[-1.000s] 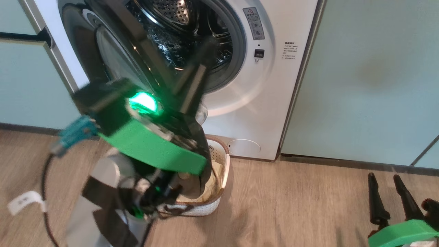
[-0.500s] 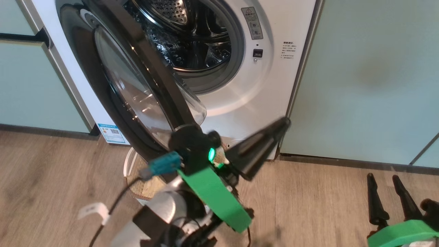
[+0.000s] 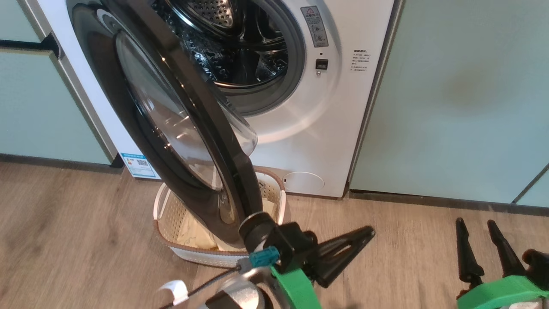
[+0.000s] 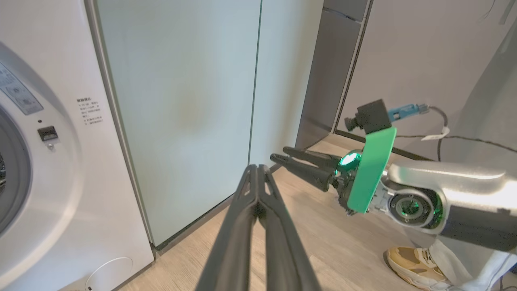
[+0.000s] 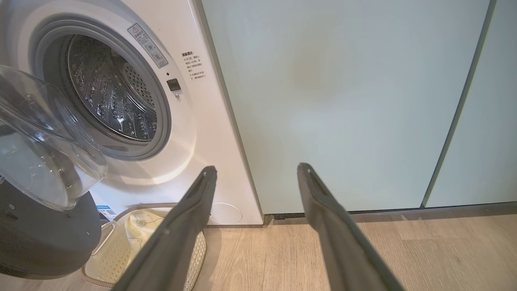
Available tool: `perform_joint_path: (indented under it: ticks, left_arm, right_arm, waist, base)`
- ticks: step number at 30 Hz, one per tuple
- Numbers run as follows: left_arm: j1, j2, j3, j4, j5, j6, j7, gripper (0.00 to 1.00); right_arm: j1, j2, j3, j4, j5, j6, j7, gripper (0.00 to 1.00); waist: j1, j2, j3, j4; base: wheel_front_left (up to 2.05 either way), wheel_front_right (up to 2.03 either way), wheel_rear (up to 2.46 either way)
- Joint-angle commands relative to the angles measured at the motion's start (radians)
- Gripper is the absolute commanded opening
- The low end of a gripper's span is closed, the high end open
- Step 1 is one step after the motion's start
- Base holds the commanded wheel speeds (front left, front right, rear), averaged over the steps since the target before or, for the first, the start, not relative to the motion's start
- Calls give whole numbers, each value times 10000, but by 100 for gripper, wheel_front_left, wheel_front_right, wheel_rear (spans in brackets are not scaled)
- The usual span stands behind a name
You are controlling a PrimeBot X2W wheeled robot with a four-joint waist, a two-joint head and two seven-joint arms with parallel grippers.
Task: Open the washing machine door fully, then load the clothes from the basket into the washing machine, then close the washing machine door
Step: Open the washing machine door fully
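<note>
The washing machine (image 3: 326, 128) stands with its steel drum (image 3: 240, 43) exposed. The washing machine door (image 3: 188, 103), black with a clear glass bowl, hangs partly open and swings out toward me. Beneath it sits the basket (image 3: 167, 219) with pale yellow clothes (image 3: 193, 234) inside, partly hidden by the door. My left gripper (image 3: 366, 234) is shut and empty, low over the floor right of the basket, pointing right. At the lower right, my right gripper (image 3: 475, 223) is open and empty. In the right wrist view its fingers (image 5: 202, 194) frame the cabinet and wood floor.
Pale green cabinet doors flank the machine on the right (image 3: 463, 98) and left (image 3: 34, 107). Wood floor (image 3: 407, 257) lies between my grippers. In the left wrist view my right gripper (image 4: 278, 153) shows, with a person's shoe (image 4: 412, 262) on the floor behind it.
My left arm has swung down and to the right, from in front of the drum opening to low over the floor beside the basket. The door and right gripper have stayed put.
</note>
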Motion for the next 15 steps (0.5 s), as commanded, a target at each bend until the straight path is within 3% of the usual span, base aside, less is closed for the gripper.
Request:
perform_joint_path:
  ticks: [1, 4, 15]
  left_arm:
    - [-362, 112, 287, -205, 150, -4, -160, 0]
    - [-441, 140, 37, 506, 567, 13, -599, 0]
    - [-463, -424, -104, 3213, 1012, 796, -2056, 0]
  right_arm:
    - [-398, -229, 165, -298, -33, 44, -95, 100]
    - [-405, -236, 161, -290, -26, 44, -95, 100]
    - [-433, -205, 163, -313, -35, 44, -95, 100]
  waist:
    - [0, 0, 11, -2]
    - [0, 0, 37, -9]
    - [0, 0, 154, -45]
  base:
    - [0, 0, 0]
    - [0, 0, 0]
    - [0, 0, 0]
